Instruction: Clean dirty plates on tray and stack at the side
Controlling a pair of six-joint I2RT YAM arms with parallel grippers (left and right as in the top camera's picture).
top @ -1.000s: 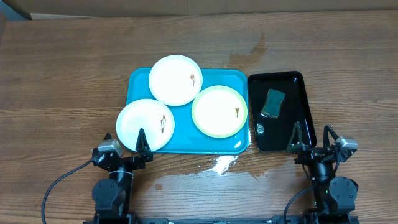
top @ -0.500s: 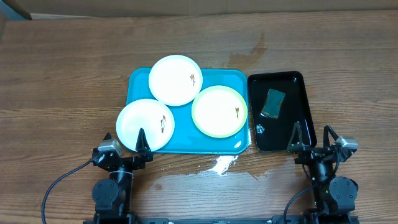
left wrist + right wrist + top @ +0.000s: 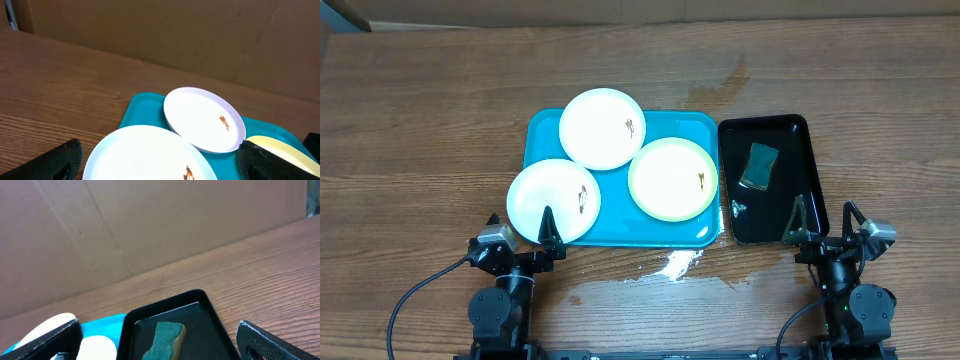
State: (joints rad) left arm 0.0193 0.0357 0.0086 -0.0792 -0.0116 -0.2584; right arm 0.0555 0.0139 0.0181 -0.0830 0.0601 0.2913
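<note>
Wooden table, seen from above, with a cardboard wall along its far edge. At centre lies the turquoise tray, long sides parallel to the table's near edge. Just beside its right rim is a narrower black tray, set lengthwise from far to near.

Three plates rest on the turquoise tray. A white plate sits at the far rim and overhangs it. A second white plate sits at the near-left corner and overhangs the left rim. A plate with a yellow-green rim lies toward the tray's right side. The far plate meets both others at their edges; whether it overlaps them or only touches cannot be settled from these views.

The left gripper stands at the table's near edge, close to the near-left plate, fingers spread wide and holding nothing. The right gripper stands at the near end of the black tray, likewise spread wide and empty.

A water puddle lies on the table against the turquoise tray's near rim. A green sponge lies in the far half of the black tray. Each plate bears one small brown smear, right of centre.
</note>
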